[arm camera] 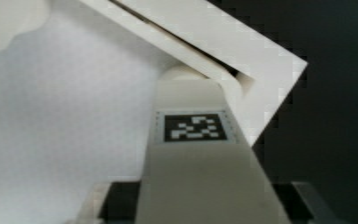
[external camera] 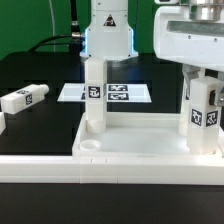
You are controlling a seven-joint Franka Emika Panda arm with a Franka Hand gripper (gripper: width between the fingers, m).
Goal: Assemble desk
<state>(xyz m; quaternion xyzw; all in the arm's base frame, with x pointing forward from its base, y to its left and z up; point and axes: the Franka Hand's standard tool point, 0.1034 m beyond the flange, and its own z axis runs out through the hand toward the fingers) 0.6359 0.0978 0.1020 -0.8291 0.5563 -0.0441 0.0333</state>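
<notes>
The white desk top (external camera: 130, 150) lies on the black table with its rim facing up. One white leg (external camera: 93, 95) stands upright in its corner on the exterior view's left. A second tagged leg (external camera: 201, 112) stands upright at the corner on the right, with my gripper (external camera: 203, 85) shut on its upper part. In the wrist view that leg (arm camera: 197, 150) runs down to the desk top's corner (arm camera: 229, 70), with a dark finger (arm camera: 126, 200) on each side of it. A third leg (external camera: 25, 98) lies loose on the table at the left.
The marker board (external camera: 120, 93) lies flat behind the desk top. The arm's white base (external camera: 108, 30) stands behind the board. A white border rail (external camera: 40, 160) runs along the front left.
</notes>
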